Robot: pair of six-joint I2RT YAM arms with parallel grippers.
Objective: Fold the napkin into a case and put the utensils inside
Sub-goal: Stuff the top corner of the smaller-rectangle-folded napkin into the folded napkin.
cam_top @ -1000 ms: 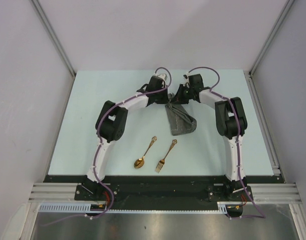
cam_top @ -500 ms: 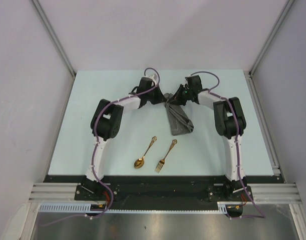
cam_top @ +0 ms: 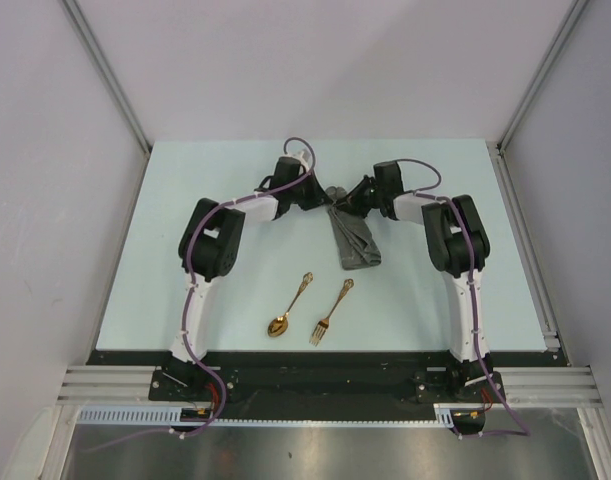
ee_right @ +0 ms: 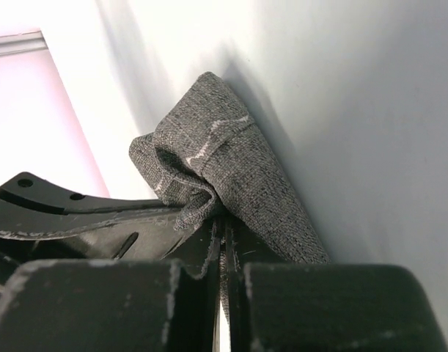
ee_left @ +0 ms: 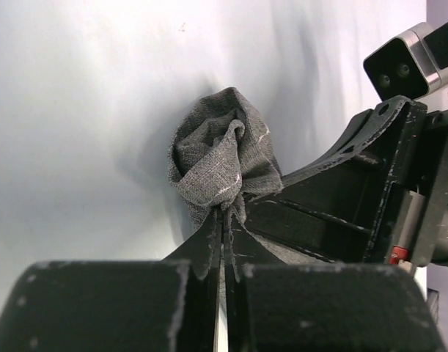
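We see the left gripper [ee_left: 224, 220] with its two black fingers pressed tight together on a bunched corner of the dark grey woven cloth napkin [ee_left: 218, 158]. The fabric puffs out in a crumpled knot just past the fingertips. The right gripper [ee_right: 222, 226] is pinched in the same way on a fold of that cloth, which rises from between its tips as a rumpled wedge.

From the left wrist we also make out the right gripper's black body lying just beside the knot, with its boxy grey wrist camera [ee_left: 403, 62] above it.

From overhead, the two grippers meet at the far end of the napkin, one from each side and very near each other. From there the cloth trails toward the arm bases as a narrow, creased strip resting on the pale blue-green table top [cam_top: 185, 250]. We cannot tell whether the pinched end is off the surface.

Nearer the bases, and apart from the napkin, lie a small shiny gold spoon [cam_top: 289, 306] and a small gold fork [cam_top: 331, 312]. They lie side by side without touching, the spoon on the left. Their slim handles point away and to the right, with bowl and tines toward us.

Behind the grippers, the white arms [cam_top: 210, 245] with black joints arch in from the near edge, purple cables [cam_top: 297, 148] looping over the wrists.
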